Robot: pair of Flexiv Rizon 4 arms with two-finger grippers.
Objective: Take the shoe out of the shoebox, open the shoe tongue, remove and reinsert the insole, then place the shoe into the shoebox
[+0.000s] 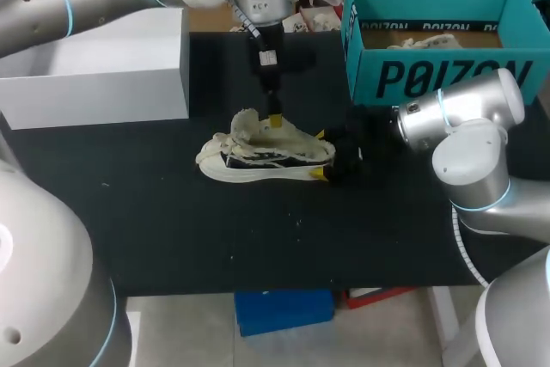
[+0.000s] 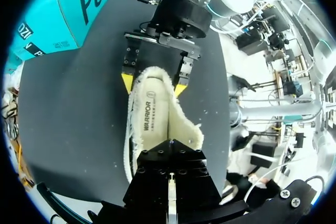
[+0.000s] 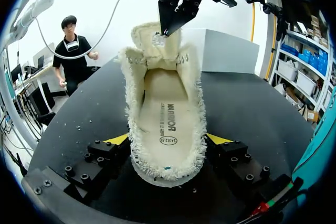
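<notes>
A cream, fleecy low shoe with a dark side panel [image 1: 266, 156] lies on its sole near the middle of the black counter [image 1: 172, 229], toe toward nine o'clock and heel toward three o'clock in the head view. It is out of the teal cardboard shoebox [image 1: 438, 75], which stands open at about one o'clock, well apart from it.

The right claw [image 1: 320, 154] comes in from three o'clock and is clenched on the shoe's heel, one yellow tip against each side. That grip most likely keeps the shoe from sliding or tipping while the other arm works at its mouth.

The left claw [image 1: 275, 119] hangs down from twelve o'clock onto the padded cream tongue [image 3: 152, 38], which stands upright and back from the opening. I cannot tell whether this claw is pinching the tongue or only resting against it.

With the tongue raised, the flat cream printed insole [image 3: 167, 119] lies exposed inside the shoe, seated along its length. A plain white box [image 1: 103, 75] sits at ten o'clock, clear of the work.
</notes>
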